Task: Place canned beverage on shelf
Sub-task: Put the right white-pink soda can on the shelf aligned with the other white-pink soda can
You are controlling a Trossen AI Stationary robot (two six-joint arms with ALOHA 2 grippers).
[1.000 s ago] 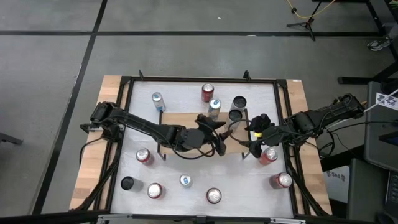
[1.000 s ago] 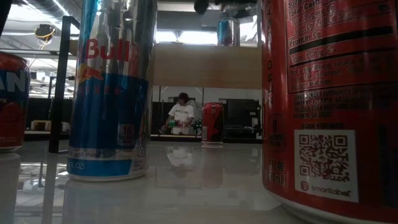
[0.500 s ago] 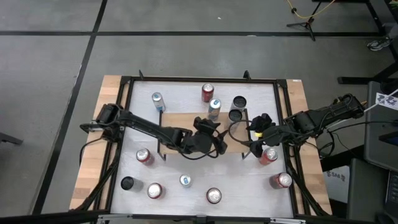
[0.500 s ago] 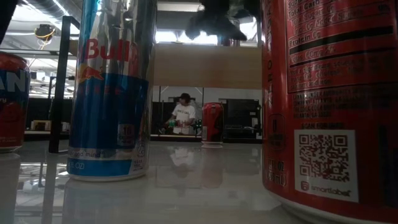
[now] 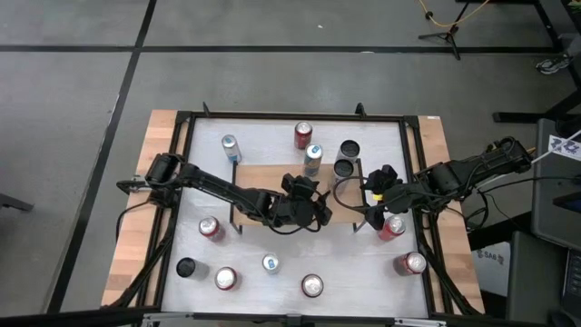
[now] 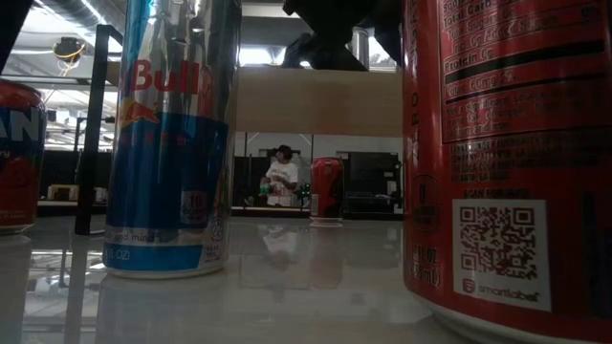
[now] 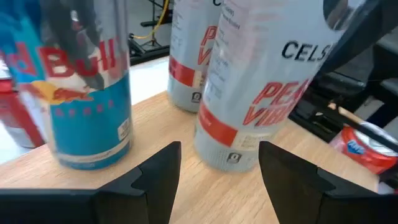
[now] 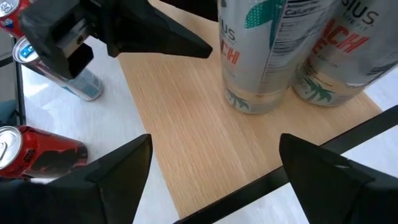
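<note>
Cans already stand on the shelf (image 5: 272, 177): from where I stand, three are up there, a slim blue one (image 5: 312, 156) and two dark-topped ones (image 5: 346, 159) side by side at its far end. The left tool (image 5: 304, 202) hovers over the middle of the wooden board with its fingers (image 7: 155, 180) apart and nothing between them; its wrist view shows the blue can (image 7: 87, 93) and a white can (image 7: 261, 93) standing upright on the board just ahead. The right tool (image 5: 374, 207) hangs at the shelf's right end, spread wide and empty, with a red can (image 5: 393, 226) on the surface just beside it. So part of the job looks done, but plenty is left: red and blue cans (image 5: 227, 147) are scattered around the white surface (image 5: 263, 238), none of them in a grip yet.
</note>
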